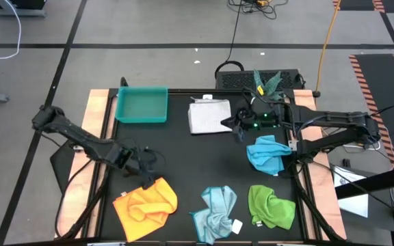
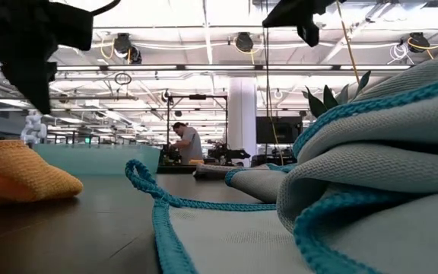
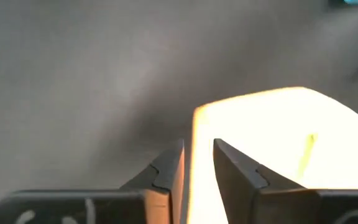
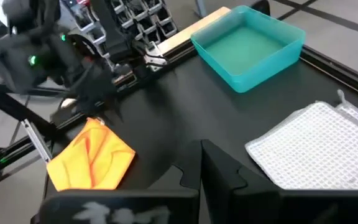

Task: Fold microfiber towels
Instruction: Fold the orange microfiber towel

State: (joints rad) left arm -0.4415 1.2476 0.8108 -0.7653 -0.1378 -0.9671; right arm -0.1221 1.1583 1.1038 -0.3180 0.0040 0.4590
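A: What is the biggest thing to keep in mind for this step?

B: The black table point(image 1: 183, 150). The left gripper point(image 1: 148, 166) hangs low over it, and the teal tray point(image 1: 141, 105) stands well away, on the far side. Nothing blocks the way, so I think the move can be slow and straight down.

A: And which towel is it working on?

B: The yellow-orange towel point(image 1: 146, 205). It lies crumpled just past the fingertips of the left gripper, towards the near edge of the table. In the left wrist view its edge point(image 3: 194, 155) shows in the gap between the two fingers point(image 3: 166, 171).

A: Does the gripper hold it already?

B: I cannot say so. The fingers stand a little apart, with cloth showing between them, but whether they pinch it is not clear. For a good grip I would take one single layer at a corner, not a whole bunch, or the fold will come out lumpy.

A: What about the other arm?

B: The right gripper point(image 1: 241, 127) waits with fingers closed and empty, just beside the white-grey towel point(image 1: 208, 116), which lies flat. The bright blue towel point(image 1: 267, 155) is near it; the green towel point(image 1: 271, 207) and the pale blue towel point(image 1: 215, 209) lie farther off, all crumpled.

A: The smallest detail?

B: The white tag point(image 1: 238, 225) at the pale blue towel. Such tags should go inside the fold.
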